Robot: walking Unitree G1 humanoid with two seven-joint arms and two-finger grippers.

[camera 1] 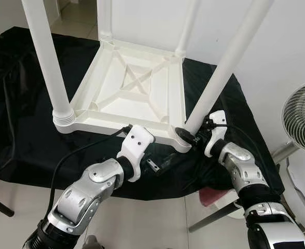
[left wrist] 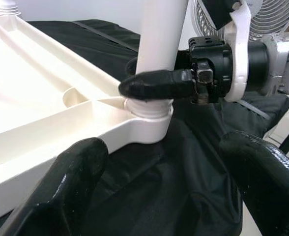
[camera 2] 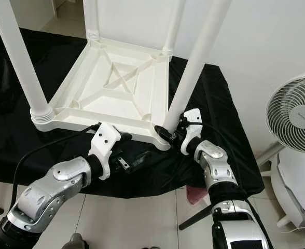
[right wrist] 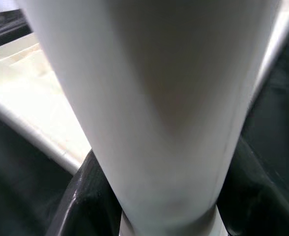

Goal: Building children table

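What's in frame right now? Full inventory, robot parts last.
table top: 1, white, upside down on the black cloth, ribbed underside up
table legs: 4, white, standing up from the top's corners
cloth: 1, black, spread under the table top
fan: 1, white, on the floor to the robot's right
floor: light tiles, below the cloth's near edge
left claw: black fingers, open, at the table top's near edge
right claw: black fingers, shut around the base of the near right leg
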